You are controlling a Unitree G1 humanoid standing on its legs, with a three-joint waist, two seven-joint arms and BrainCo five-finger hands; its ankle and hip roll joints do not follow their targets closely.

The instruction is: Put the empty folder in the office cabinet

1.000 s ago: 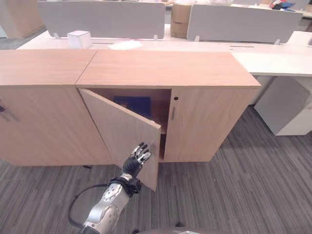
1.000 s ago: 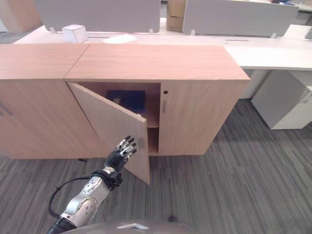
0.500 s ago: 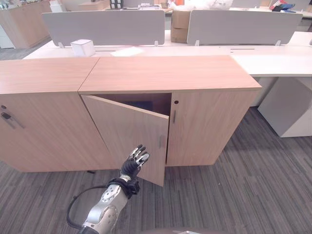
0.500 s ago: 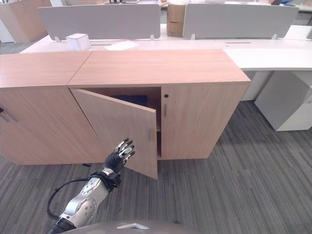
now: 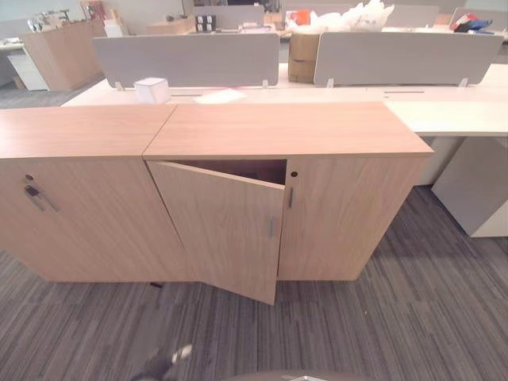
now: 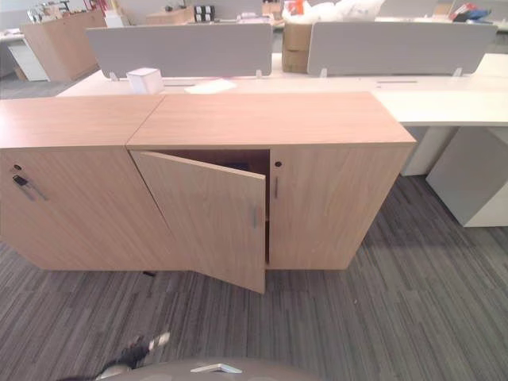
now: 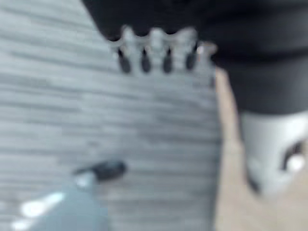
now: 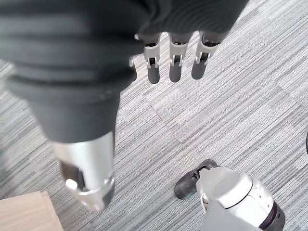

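Office cabinet [image 5: 341, 127] of pale wood stands against the desks, its left door [image 5: 226, 230] ajar at a shallow angle and its right door [image 5: 349, 214] flush shut. Through the narrow gap above the ajar door I see only a dark interior — the folder cannot be made out there, and neither of my hands carries it, so I cannot tell where it lies. A second cabinet [image 5: 71, 182] adjoins on the left, a key hanging at its lock [image 5: 32, 190]. Behind, on the white tabletop [image 5: 444, 107], sit a small white box [image 5: 152, 90] and a sheet of paper [image 5: 221, 96], with grey divider screens [image 5: 186, 59] beyond. My left hand [image 5: 171, 359] shows low over the striped carpet [image 5: 413, 317], well apart from the door; its wrist view shows the fingers [image 7: 156, 50] straight, holding nothing. My right hand [image 8: 173, 48] hangs above the carpet — fingers [image 8: 175, 65] extended and relaxed, empty.
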